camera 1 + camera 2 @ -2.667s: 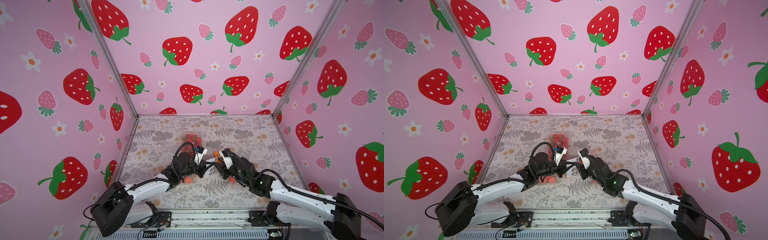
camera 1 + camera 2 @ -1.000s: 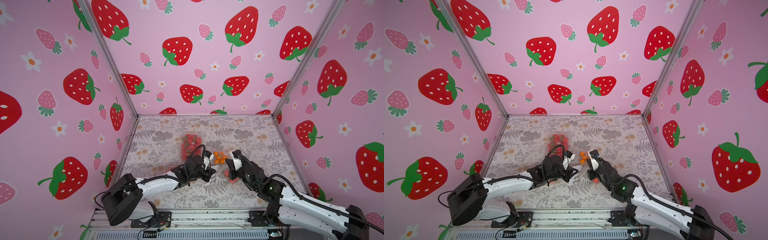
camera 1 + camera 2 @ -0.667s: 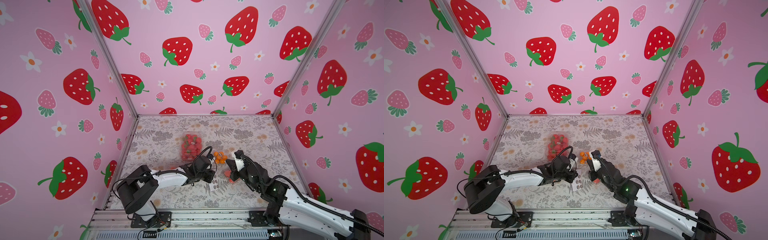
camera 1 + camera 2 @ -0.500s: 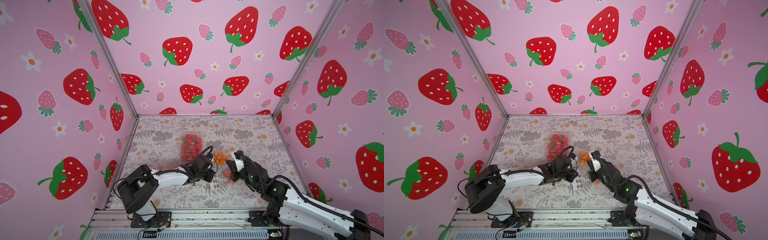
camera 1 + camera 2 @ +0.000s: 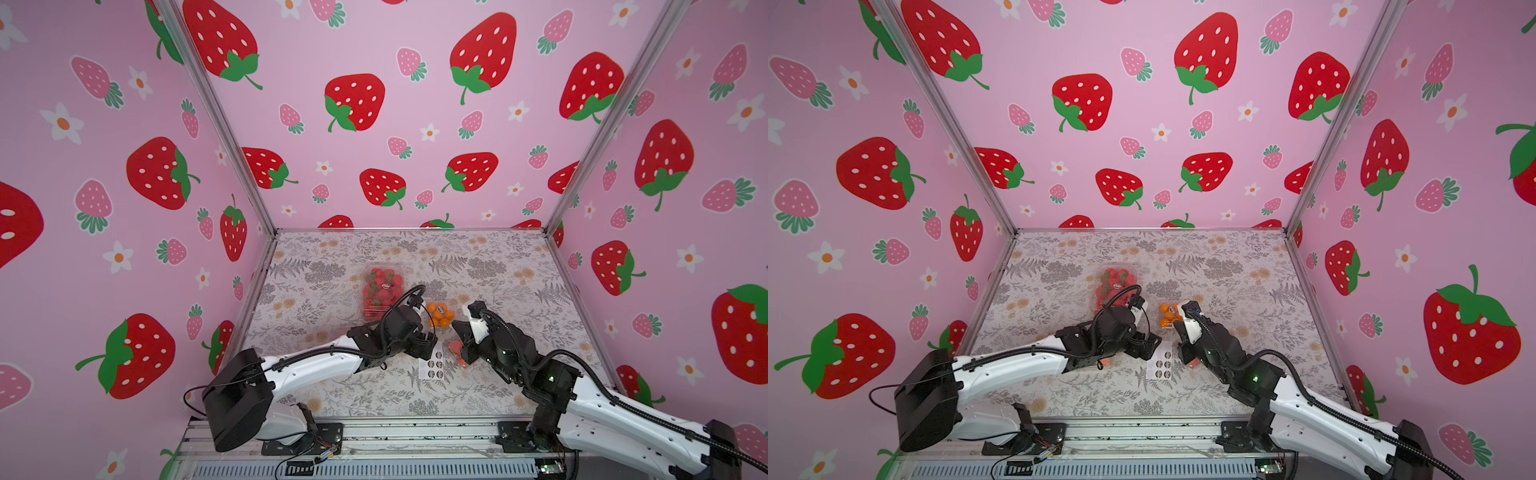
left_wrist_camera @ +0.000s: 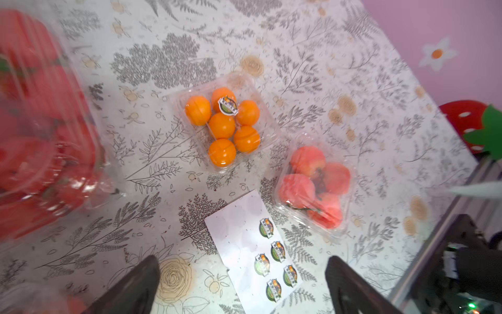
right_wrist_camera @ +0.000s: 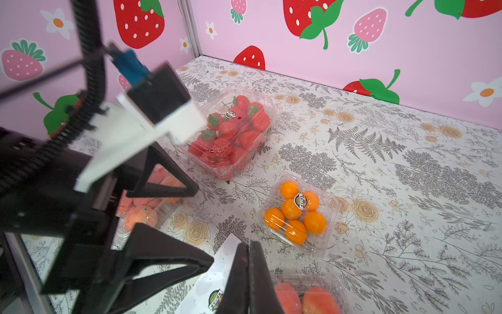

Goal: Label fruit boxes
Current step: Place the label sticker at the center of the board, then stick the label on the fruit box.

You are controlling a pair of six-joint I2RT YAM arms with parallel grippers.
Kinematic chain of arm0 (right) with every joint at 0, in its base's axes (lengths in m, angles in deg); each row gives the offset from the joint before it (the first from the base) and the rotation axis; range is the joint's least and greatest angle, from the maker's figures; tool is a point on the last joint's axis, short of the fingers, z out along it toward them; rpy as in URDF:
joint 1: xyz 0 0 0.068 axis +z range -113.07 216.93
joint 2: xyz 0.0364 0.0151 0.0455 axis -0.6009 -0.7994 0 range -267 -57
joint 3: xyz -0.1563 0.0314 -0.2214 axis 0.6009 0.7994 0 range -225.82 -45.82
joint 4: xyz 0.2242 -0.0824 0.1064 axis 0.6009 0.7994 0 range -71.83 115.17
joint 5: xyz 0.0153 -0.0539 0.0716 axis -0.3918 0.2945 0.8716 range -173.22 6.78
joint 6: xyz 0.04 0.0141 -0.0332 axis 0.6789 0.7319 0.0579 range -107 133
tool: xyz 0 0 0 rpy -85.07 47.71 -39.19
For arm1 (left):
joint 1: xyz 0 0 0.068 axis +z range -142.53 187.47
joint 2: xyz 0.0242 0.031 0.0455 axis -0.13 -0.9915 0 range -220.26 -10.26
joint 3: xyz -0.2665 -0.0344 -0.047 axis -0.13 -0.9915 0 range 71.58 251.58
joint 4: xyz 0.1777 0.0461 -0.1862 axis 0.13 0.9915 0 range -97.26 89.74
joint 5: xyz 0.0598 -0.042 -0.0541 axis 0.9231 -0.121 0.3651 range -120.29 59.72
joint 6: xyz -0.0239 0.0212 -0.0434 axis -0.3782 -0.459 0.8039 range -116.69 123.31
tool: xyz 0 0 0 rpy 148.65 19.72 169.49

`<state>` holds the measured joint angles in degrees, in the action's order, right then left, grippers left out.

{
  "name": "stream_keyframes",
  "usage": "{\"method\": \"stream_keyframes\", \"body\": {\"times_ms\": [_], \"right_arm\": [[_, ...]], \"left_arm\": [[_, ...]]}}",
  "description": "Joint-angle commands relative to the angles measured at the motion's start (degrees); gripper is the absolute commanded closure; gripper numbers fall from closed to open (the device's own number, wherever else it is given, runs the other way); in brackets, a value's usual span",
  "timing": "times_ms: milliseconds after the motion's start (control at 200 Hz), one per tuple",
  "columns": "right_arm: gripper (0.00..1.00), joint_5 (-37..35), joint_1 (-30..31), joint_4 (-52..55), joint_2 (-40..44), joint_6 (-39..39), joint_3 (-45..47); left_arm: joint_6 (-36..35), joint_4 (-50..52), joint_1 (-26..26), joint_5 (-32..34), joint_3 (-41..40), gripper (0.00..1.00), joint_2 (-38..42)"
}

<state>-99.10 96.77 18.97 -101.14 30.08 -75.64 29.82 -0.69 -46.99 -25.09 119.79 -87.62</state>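
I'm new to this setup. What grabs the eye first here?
Pink walls printed with big red strawberries surround everything. On the floral table sit the clear strawberry box and the orange box beside it, each bearing a sticker. Nearer the robot, the left gripper hangs open over the white sticker sheet.

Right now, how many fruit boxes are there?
4: strawberry box farthest back; orange box mid-table; small peach box by the sticker sheet; large peach box partly under the left arm.
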Motion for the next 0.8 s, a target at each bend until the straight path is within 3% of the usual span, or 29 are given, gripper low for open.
{"method": "stream_keyframes", "body": {"times_ms": [0,165,470,635,685,795], "right_arm": [[1.00,1.0,-0.2,1.0,-0.9,0.6,-2.4],[1.00,4.9,1.2,0.6,-8.8,1.9,-5.1],[1.00,4.1,11.4,1.3,-32.7,0.3,-17.8],[1.00,6.4,12.0,1.0,-41.9,0.1,-24.6],[1.00,6.8,12.0,1.0,-44.5,0.3,-26.8],[1.00,7.0,11.8,1.6,-50.2,0.7,-31.9]], "left_arm": [[-1.1,3.8,0.1,4.6,-0.8,0.01,6.3],[-0.1,8.9,1.5,9.4,-5.2,0.00,16.1],[7.7,15.5,9.8,10.3,-20.5,0.43,37.1],[8.9,18.5,13.6,12.9,-21.8,0.63,39.5],[9.1,16.9,16.9,11.2,-22.6,0.64,38.6],[9.1,8.7,24.8,-1.2,-26.5,0.66,38.3]]}}
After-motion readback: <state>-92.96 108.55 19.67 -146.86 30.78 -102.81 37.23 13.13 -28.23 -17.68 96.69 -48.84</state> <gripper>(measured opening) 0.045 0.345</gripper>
